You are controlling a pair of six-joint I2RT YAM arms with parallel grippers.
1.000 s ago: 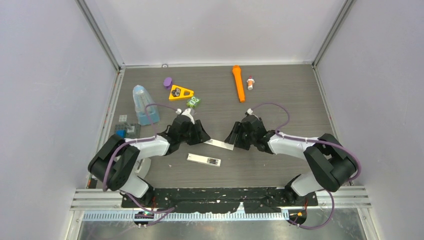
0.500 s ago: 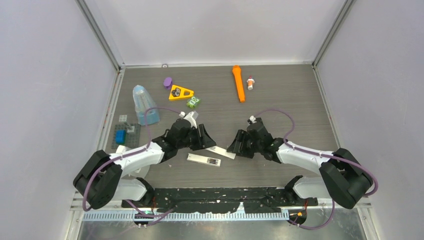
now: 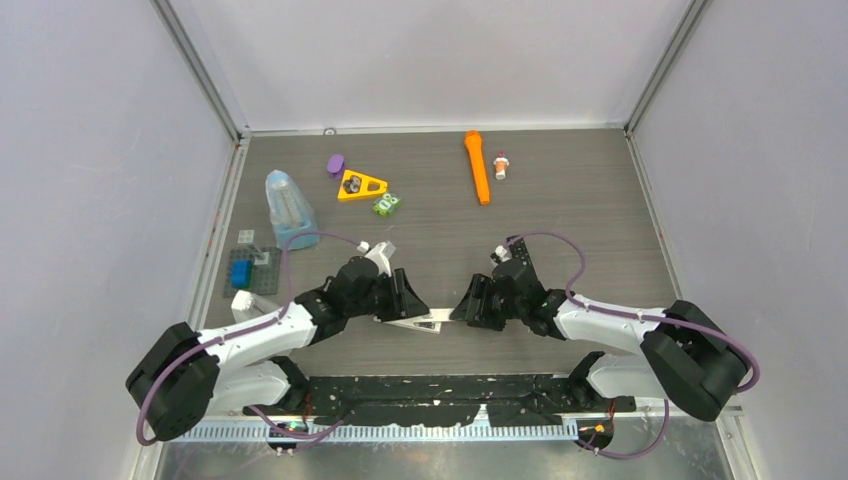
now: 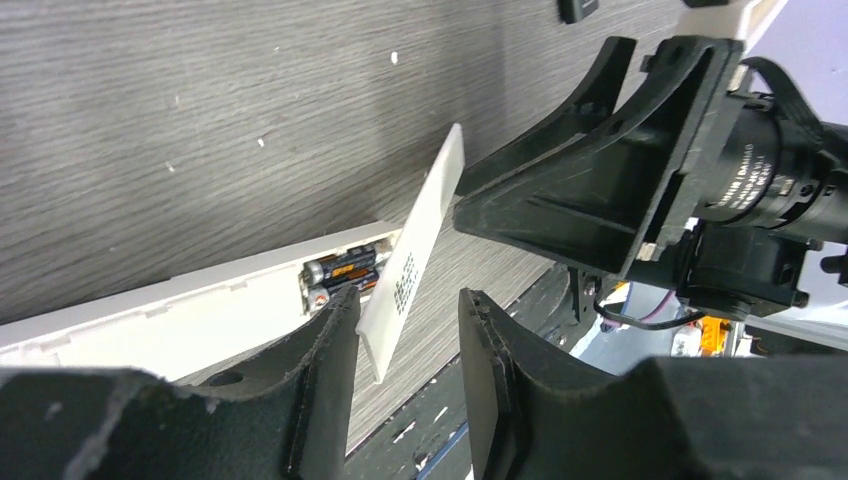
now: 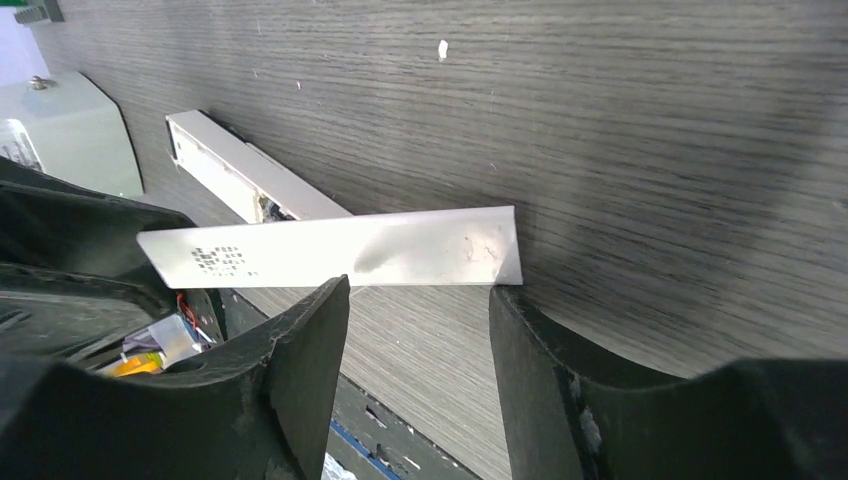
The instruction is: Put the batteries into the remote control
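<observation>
The remote control [image 4: 190,305] is a white bar lying flat near the table's front edge, also seen in the top view [image 3: 432,326]. Its end compartment is uncovered, and two dark batteries [image 4: 345,270] lie inside. A thin white cover strip [image 4: 420,235] stands tilted over that end. Its lower end sits between the jaws of my left gripper [image 4: 410,293], against one finger with a gap to the other. My right gripper [image 5: 418,287] is open; the cover strip [image 5: 400,248] lies across just past its fingertips. In the top view the left gripper [image 3: 412,308] and right gripper [image 3: 460,308] face each other.
At the back lie an orange tool [image 3: 477,165], a small red-white figure [image 3: 501,165], a yellow triangle [image 3: 361,185], a purple piece [image 3: 335,163] and a green block [image 3: 387,204]. A clear bottle [image 3: 288,208] and a brick plate [image 3: 250,268] stand left. The black front rail [image 3: 450,385] is close.
Both arms have moved toward the near edge, and the cover strip between them came from mid-table down onto the remote's end. The left jaws have narrowed a little.
</observation>
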